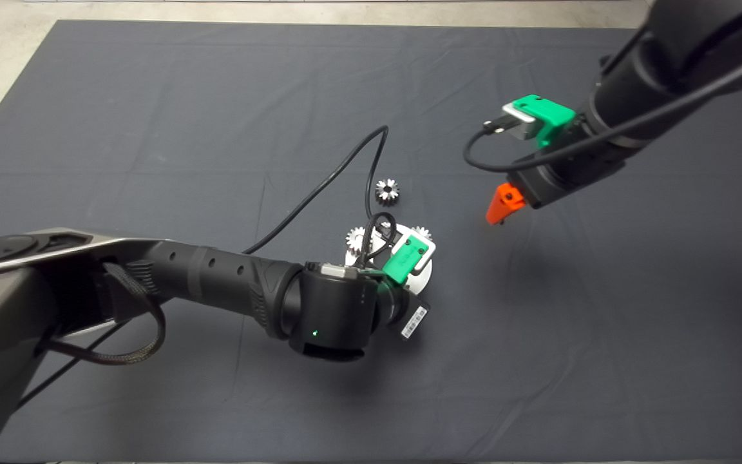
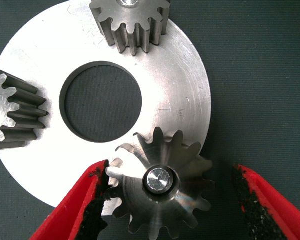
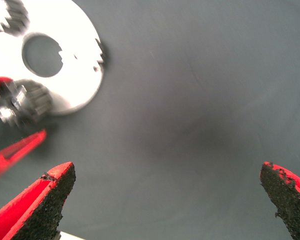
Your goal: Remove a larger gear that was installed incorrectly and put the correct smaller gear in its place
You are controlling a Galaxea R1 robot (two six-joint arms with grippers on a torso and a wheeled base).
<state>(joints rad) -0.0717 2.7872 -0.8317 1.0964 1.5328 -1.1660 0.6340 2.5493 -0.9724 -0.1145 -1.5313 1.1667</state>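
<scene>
Near the middle of the mat (image 1: 152,96) lies a round silver plate (image 2: 35,55) with a wide centre hole and 3 gears on its rim. The left gripper (image 2: 170,200) hangs over it, fingers (image 2: 75,210) spread around one gear (image 2: 162,187): one pad touches its teeth, the other stands clear, so nothing is clamped. That gear sits on a pin at the plate's edge. A loose gear (image 1: 386,191) lies on the mat just beyond the plate, toward the far edge. The right gripper (image 3: 165,200) hovers to the right of the plate, wide apart and empty.
</scene>
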